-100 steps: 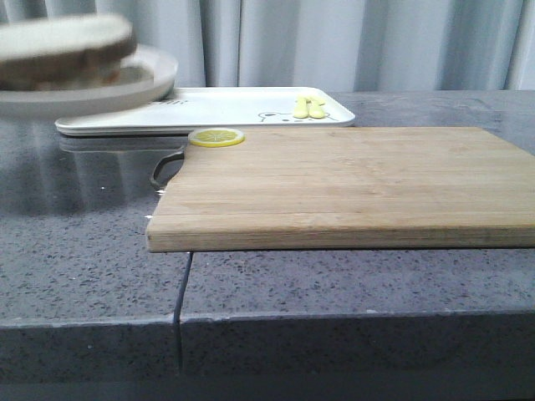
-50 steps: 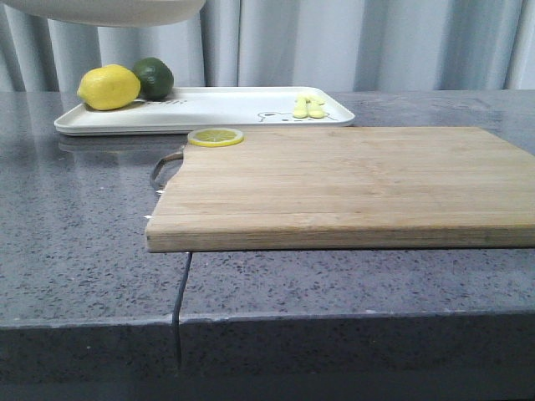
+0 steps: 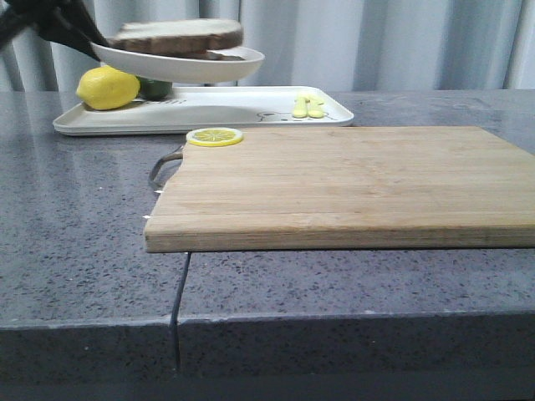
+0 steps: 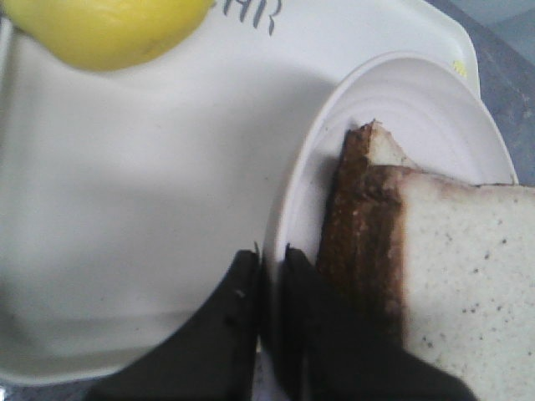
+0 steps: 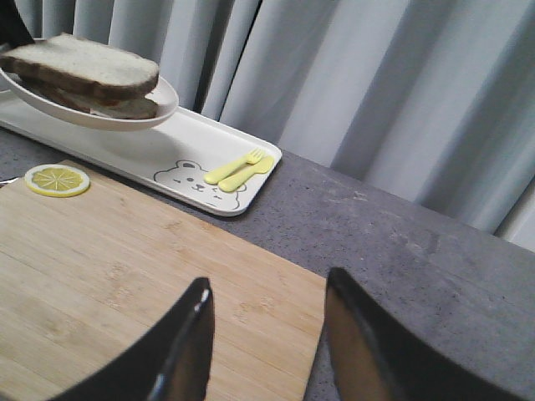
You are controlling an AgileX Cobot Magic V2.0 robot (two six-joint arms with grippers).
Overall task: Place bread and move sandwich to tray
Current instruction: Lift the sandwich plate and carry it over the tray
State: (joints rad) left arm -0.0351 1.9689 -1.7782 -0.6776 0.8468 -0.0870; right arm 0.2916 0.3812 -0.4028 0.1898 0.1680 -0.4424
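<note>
**Plate with sandwich came down over the tray**

Starting at the left, our left gripper [image 4: 269, 276] had its fingers pinched on the rim of the plate [image 3: 180, 65], one finger under the rim and one over it. Half a second earlier, only the plate's underside showed at the top of the front view; now the plate hung lower, just above the tray [image 3: 242, 109], with the sandwich [image 3: 178, 38] riding on it. The bread was already the top slice of that sandwich. The lemon [image 3: 108, 88] and the lime [image 3: 155, 88] sat on the tray's left end, close beneath the plate.

We judged the carry nearly done: what remained was to lower the plate onto bare tray clear of the fruit.

Further right, the lemon slice [image 3: 214, 136] lay on the corner of the wooden board [image 3: 351, 184]. Our right gripper [image 5: 266, 342] hung above the board with its fingers spread, holding nothing.
</note>
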